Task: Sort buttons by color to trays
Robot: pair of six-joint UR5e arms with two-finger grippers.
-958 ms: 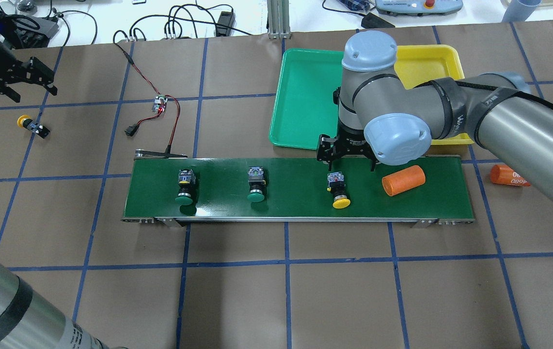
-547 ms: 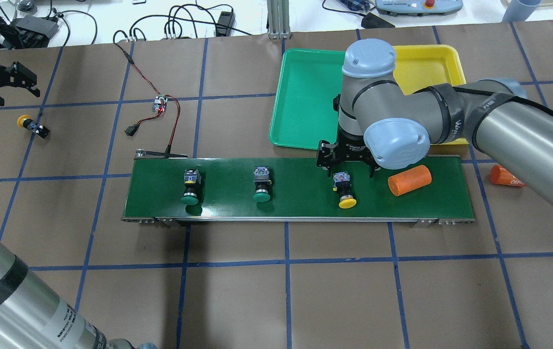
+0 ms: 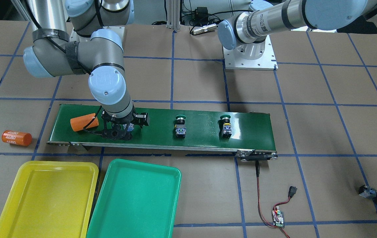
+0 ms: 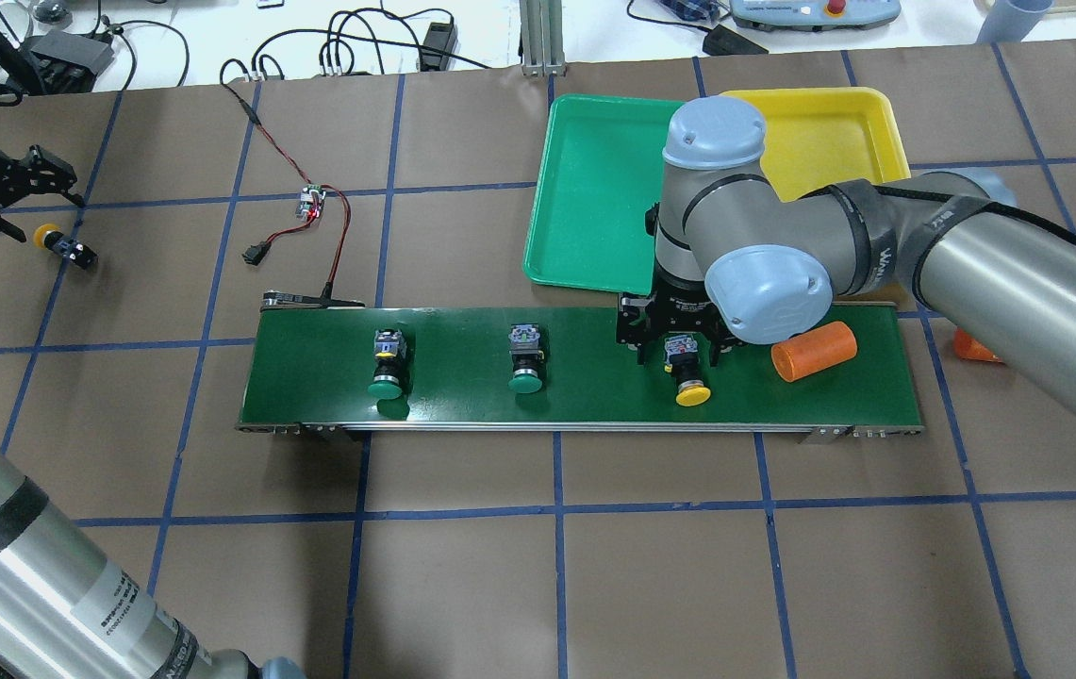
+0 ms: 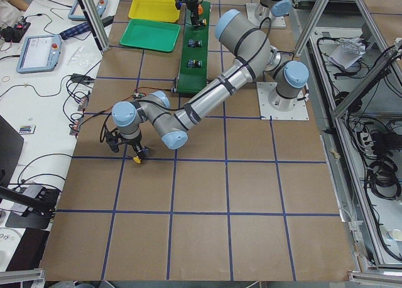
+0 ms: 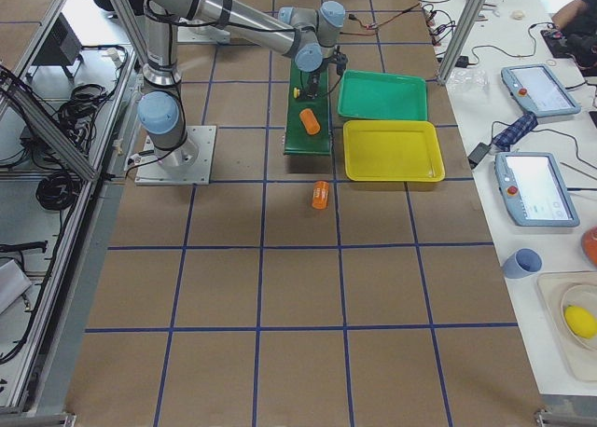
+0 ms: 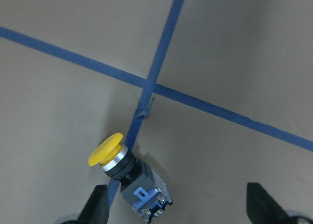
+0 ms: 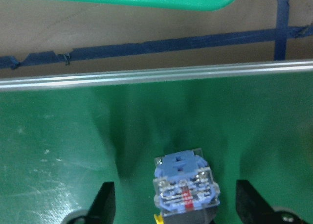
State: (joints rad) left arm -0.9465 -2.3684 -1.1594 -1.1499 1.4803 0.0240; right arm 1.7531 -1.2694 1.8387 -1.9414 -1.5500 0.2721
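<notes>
A brown paper-covered surface [image 4: 651, 566] gridded with blue tape carries a long dark-green conveyor belt [image 4: 462, 377] across its middle. Toward the far right corner sit a bright yellow plastic tray [image 4: 877, 104] and a teal-green plastic tray [image 4: 585, 189], both empty, so I judge nothing is sorted and all four buttons remain.

My right hand [image 4: 679, 351] is low on the belt, jaws apart around the body of a yellow-capped push-button [image 4: 686, 372], not clamped. Two green-capped push-buttons [image 4: 387, 363] [image 4: 525, 358] lie further along the belt. My left hand [image 4: 14, 209], jaws apart, hovers by the second yellow-capped push-button [image 4: 64, 245] near the surface's left edge.

An orange plastic cylinder [image 4: 813, 351] lies just beside the right hand, and the belt's far rail is close behind. Open paper surrounds the left button.
</notes>
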